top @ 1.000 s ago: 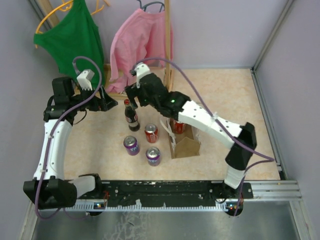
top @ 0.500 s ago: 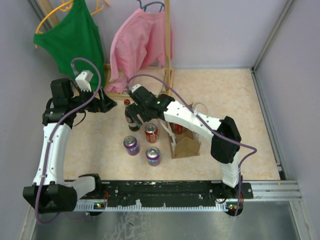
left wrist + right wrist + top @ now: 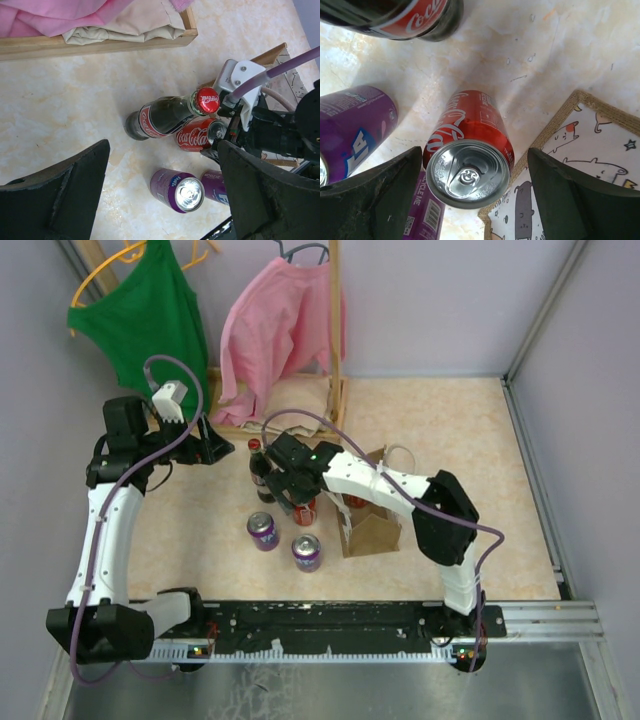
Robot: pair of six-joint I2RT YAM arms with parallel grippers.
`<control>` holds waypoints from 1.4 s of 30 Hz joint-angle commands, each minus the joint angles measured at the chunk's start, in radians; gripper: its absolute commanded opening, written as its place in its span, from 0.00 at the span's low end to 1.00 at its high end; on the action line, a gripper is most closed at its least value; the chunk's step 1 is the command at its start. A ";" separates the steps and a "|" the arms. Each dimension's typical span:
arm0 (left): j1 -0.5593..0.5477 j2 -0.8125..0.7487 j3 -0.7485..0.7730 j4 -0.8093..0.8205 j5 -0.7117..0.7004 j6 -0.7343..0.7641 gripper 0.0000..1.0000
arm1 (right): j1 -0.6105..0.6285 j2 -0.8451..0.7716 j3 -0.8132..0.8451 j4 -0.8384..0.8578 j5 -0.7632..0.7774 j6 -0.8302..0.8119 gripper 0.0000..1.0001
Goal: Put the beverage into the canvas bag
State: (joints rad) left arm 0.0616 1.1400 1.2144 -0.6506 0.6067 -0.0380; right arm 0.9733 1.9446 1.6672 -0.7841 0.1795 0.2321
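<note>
The right gripper (image 3: 475, 160) hangs directly over the red aluminium cola can (image 3: 467, 145), its 2 dark fingers spread wide on either side and touching nothing. The can stands upright on the pale marbled tabletop (image 3: 450, 420), just beside the open rim of the small tan canvas bag with pale cartoon-printed panels (image 3: 580, 145).

The step in hand looks to be the grasp of this can. To do it well, the fingers should drop straight down until the pads sit around the middle of the wall, below the rolled top rim, and then close squarely across the widest part. The right finger has little room next to the bag's edge, so a small shift away from the bag would keep it from catching the woven trim. The purple aluminium can (image 3: 355, 125) stands close on the other side and could be nudged by the left finger.

The can's wall is smooth, glossy and thin, so it may slip or dent under a hard squeeze; a firm but moderate grip suits it. The bag is soft cloth with a coarse braided border, likely to sag if pushed. The dark glass cola bottle with a red crown cap (image 3: 160, 116) stands behind the cans.

The left gripper (image 3: 162, 155) hovers apart, jaws released and empty.
</note>
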 commanded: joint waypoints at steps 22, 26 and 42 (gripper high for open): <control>0.003 0.008 -0.002 0.034 0.024 -0.012 0.94 | 0.013 -0.094 0.287 -0.067 0.137 0.009 0.00; 0.003 0.014 0.001 0.041 0.025 -0.019 0.94 | 0.009 -0.128 0.399 -0.010 0.221 -0.028 0.00; 0.002 0.028 0.004 0.045 0.034 -0.019 0.94 | -0.150 -0.391 0.274 -0.055 0.402 0.014 0.00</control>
State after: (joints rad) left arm 0.0616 1.1576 1.2144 -0.6277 0.6201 -0.0528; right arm 0.8486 1.6981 2.0090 -0.8089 0.5381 0.2054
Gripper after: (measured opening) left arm 0.944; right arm 0.652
